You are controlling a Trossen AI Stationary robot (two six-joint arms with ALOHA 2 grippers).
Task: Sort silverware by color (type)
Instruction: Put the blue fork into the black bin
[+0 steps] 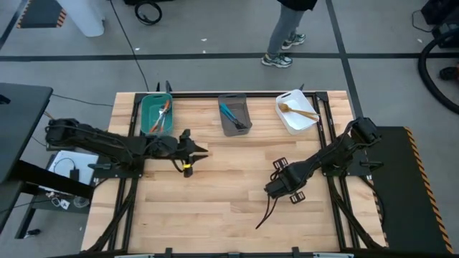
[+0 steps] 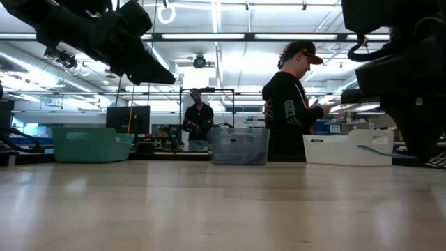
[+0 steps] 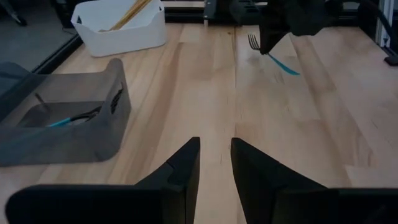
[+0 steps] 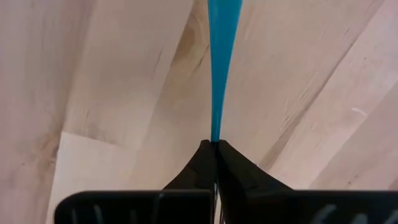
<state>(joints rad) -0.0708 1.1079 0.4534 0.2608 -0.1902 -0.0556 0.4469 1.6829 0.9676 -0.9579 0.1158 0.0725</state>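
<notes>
Blue-handled fork [image 4: 219,68] pinched in right tool [image 4: 214,144] over counter [image 1: 229,208]; left tool [image 3: 214,155] empty, narrow gap, near teal bin [image 1: 155,113].

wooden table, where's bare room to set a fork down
Bare board lies between the left hand and the right hand, and along the near edge of the wooden table. Crowded: the far edge, with the teal bin, grey bin and white bin.

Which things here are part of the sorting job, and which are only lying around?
Part of the job:
blue fork, pinched in the right claw
forks in the teal bin
forks in the grey bin
wooden spoon in the white bin

Just around:
person
floor cables
</notes>
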